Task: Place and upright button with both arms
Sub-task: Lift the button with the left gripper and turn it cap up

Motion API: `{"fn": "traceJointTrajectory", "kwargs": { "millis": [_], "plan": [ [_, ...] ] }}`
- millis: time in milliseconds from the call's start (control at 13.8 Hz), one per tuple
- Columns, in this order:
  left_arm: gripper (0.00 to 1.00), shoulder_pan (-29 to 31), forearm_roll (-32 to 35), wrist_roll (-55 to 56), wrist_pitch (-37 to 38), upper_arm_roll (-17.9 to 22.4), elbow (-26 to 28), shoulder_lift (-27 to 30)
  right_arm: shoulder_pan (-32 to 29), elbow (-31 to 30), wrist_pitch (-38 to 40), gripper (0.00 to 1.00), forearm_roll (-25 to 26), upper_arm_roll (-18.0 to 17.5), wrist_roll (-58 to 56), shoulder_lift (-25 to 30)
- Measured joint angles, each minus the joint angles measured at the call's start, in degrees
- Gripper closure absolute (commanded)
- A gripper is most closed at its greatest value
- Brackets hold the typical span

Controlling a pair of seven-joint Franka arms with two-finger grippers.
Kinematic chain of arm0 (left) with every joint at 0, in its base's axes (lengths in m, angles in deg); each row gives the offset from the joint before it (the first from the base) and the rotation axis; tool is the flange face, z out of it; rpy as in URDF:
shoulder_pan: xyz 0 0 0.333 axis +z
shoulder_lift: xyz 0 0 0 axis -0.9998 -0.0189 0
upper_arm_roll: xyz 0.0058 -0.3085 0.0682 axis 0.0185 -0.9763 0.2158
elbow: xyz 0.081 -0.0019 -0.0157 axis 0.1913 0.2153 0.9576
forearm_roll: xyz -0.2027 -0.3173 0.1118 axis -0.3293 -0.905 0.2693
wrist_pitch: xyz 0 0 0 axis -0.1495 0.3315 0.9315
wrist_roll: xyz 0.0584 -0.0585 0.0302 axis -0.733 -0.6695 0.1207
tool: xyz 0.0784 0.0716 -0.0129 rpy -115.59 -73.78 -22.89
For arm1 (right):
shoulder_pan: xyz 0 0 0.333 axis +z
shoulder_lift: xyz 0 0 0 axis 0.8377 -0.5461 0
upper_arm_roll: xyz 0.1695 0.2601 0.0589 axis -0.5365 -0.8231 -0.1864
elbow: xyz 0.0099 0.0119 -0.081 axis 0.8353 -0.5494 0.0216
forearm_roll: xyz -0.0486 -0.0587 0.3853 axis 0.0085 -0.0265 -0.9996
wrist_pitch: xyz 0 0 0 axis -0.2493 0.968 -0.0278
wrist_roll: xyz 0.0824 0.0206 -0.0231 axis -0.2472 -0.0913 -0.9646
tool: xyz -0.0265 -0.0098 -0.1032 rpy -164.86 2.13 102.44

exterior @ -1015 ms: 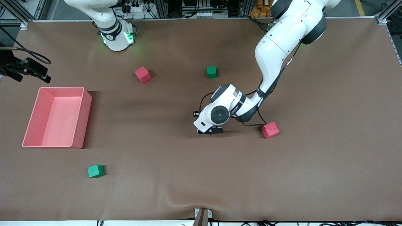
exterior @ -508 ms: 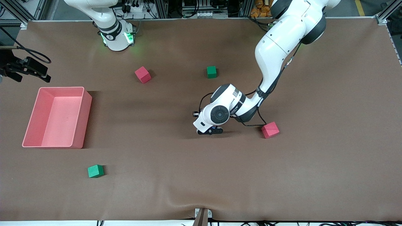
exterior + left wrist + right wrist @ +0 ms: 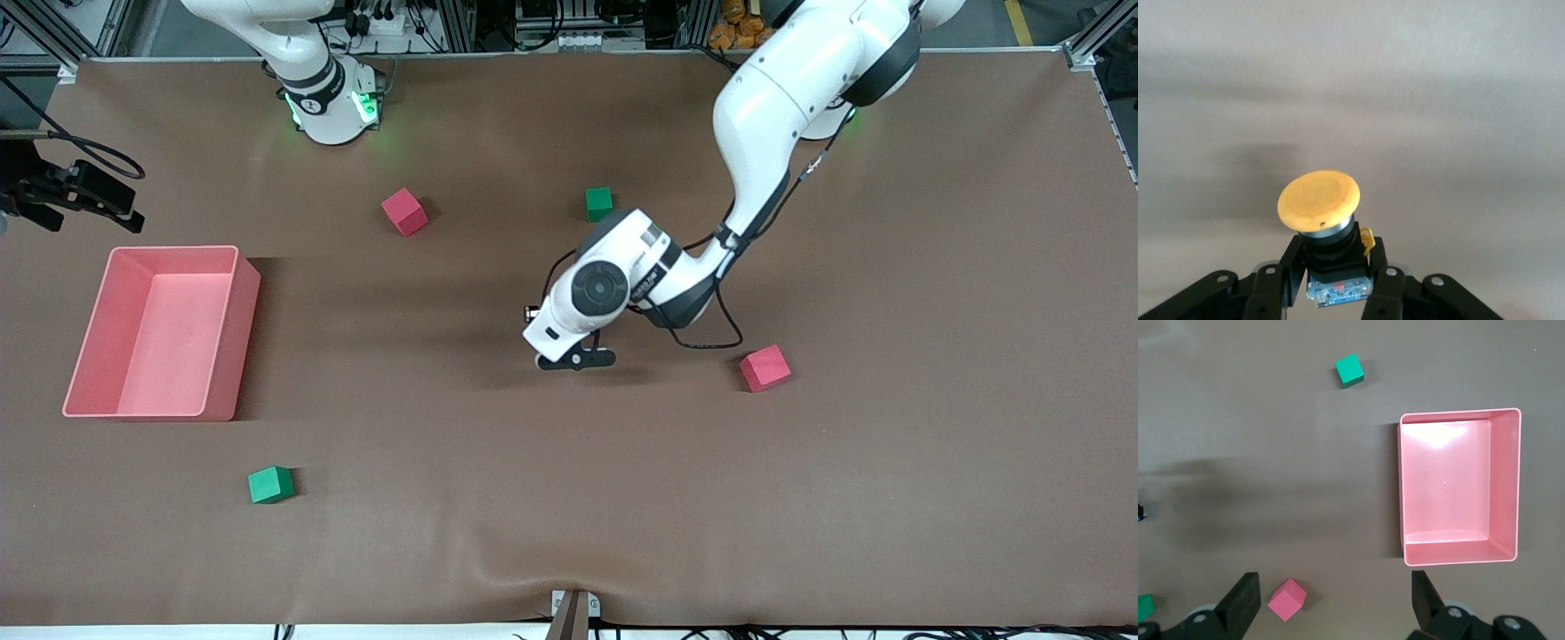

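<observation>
- Your front camera looks down from high across the table (image 3: 889,498)
- Your left wrist camera sits close above its gripper (image 3: 1331,283)
- Your right wrist camera looks straight down on the pink bin (image 3: 1504,487), shared with front

The brown cloth-covered table (image 3: 933,444) lay bare nearest the front camera, save one green foam cube (image 3: 270,484). A pink plastic bin (image 3: 160,331) stood near the right arm's end. Two red foam cubes (image 3: 404,212) (image 3: 765,368) and another green cube (image 3: 599,204) dotted the middle.

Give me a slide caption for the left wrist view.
Left gripper shut on the orange-capped button, lifted above the brown table.
</observation>
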Motion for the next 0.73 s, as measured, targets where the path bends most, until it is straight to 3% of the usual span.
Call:
{"fn": "traceJointTrajectory", "kwargs": {
  "millis": [290, 580, 725],
  "plan": [
    [1.0, -6.4, 11.9, 9.4, -2.0, 3.2, 0.1, 1.7, 0.0, 0.0, 0.0, 0.0, 0.0, 0.0, -0.2, 0.0],
    [1.0, -10.2, 35.2, 30.2, -4.2, 3.2, 1.5, 1.0, 0.0, 0.0, 0.0, 0.0, 0.0, -0.1, -0.2, 0.0],
    [1.0, -12.2, 42.4, 40.0, -5.7, 3.2, 2.1, -0.3, 0.0, 0.0, 0.1, 0.0, 0.0, 0.0, -0.2, 0.0]
  ]
}}
